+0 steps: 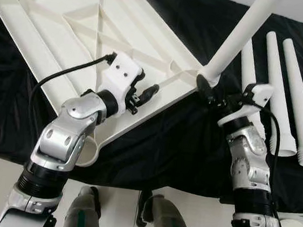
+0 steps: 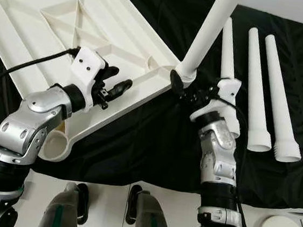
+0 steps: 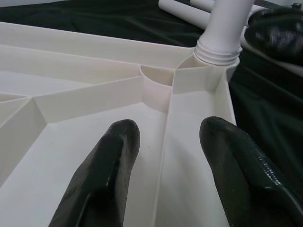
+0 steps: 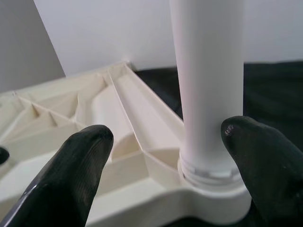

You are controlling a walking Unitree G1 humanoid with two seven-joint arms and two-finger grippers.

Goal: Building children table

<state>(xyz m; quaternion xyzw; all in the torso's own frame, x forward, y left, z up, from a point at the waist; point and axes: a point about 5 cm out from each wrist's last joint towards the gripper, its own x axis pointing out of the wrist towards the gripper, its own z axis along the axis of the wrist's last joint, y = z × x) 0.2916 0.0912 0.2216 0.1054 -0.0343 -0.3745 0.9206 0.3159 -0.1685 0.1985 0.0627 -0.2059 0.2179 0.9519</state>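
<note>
A white plastic tabletop (image 1: 69, 23) lies upside down across the upper left of the head views, its ribbed underside facing up, on a counter (image 1: 180, 149) draped in black cloth. One corner of it points toward the centre of the frame, and there a white table leg (image 1: 238, 38) stands in its socket, leaning up and out through the top edge of the picture. Three more loose legs (image 1: 283, 100) lie side by side at the upper right, wide threaded ends toward the robot.

The left gripper (image 1: 142, 94) hovers over the tabletop's near edge, left of centre. Its fingers (image 3: 104, 175) are spread apart with nothing between them, above a rib of the underside.

The right gripper (image 1: 214, 97) is at the base of the standing leg, just right of centre. In the right wrist view its fingers (image 4: 265, 161) sit wide on either side of the leg, one close against it. They do not look clamped.

The parts look like hollow moulded plastic: light, stiff, smooth and rather slippery. The leg is long and tapered, so it will probably lever easily if gripped high up. The best hold looks low, just above the threaded collar. The tabletop may slide on the cloth, so a rib or the rim is where to brace it.
</note>
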